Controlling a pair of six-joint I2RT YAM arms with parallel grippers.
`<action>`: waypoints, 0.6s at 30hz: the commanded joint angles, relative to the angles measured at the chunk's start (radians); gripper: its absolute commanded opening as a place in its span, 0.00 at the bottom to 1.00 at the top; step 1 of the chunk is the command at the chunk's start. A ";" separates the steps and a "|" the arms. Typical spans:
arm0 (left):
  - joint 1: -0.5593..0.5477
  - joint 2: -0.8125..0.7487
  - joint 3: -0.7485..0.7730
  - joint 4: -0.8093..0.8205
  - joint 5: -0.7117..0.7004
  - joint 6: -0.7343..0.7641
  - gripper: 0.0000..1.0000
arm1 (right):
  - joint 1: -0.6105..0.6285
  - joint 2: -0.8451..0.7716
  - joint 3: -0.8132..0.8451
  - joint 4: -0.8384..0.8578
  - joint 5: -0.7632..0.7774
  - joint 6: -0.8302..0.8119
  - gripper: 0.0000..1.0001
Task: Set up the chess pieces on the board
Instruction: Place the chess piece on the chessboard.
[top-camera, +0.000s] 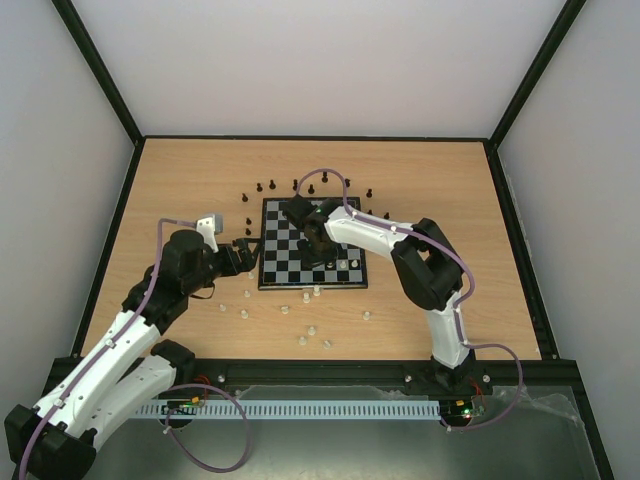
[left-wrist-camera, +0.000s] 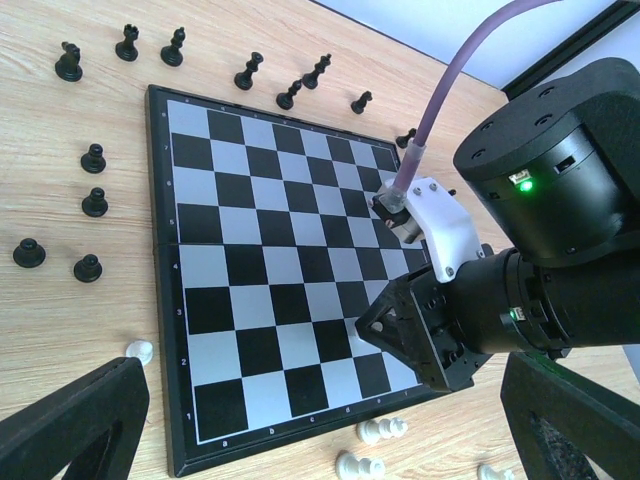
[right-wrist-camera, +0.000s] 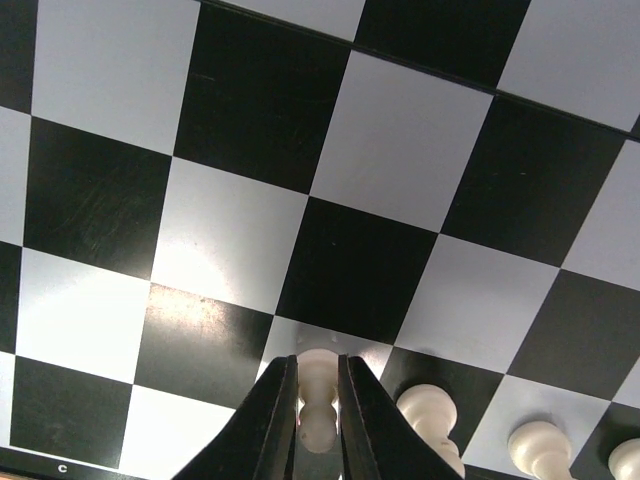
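Right gripper (right-wrist-camera: 318, 365): pinching a cream-white piece (right-wrist-camera: 318, 400) between its fingers, holding it upright low over the board (right-wrist-camera: 250, 100) close to the near edge. I cannot tell whether the base is touching a square, because the fingers are hiding it.
Left gripper (left-wrist-camera: 318, 368): standing spread wide and carrying nothing, hovering at the board's left edge.
Step in hand: judging by the pose, the right arm is setting a white man down in the near row, just beside three other white men (right-wrist-camera: 430, 412).
Next move: probably calling for the fingers to part gently and rise straight up, since the nearest neighbour is standing close enough to be knocked.
Board contents: only a few white men are standing on it, all toward the near right corner. The other squares in view are showing bare.
Black pieces (left-wrist-camera: 92, 203): standing off the board on the wooden tabletop (top-camera: 180, 180), along its far and left sides.
Loose white pieces (top-camera: 312, 328): lying scattered on the tabletop between the board and the arm bases.
Containers: no tray, box or bin is showing, so the board is serving as the only holder.
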 joint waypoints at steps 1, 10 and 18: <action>0.004 0.001 -0.012 0.014 -0.003 -0.002 0.99 | 0.012 -0.010 -0.025 -0.056 -0.003 -0.001 0.13; 0.004 0.001 -0.014 0.017 -0.004 -0.003 0.99 | 0.015 -0.032 -0.023 -0.054 -0.005 0.002 0.17; 0.004 0.004 -0.015 0.020 -0.006 -0.004 1.00 | 0.015 -0.064 -0.019 -0.052 0.002 0.003 0.26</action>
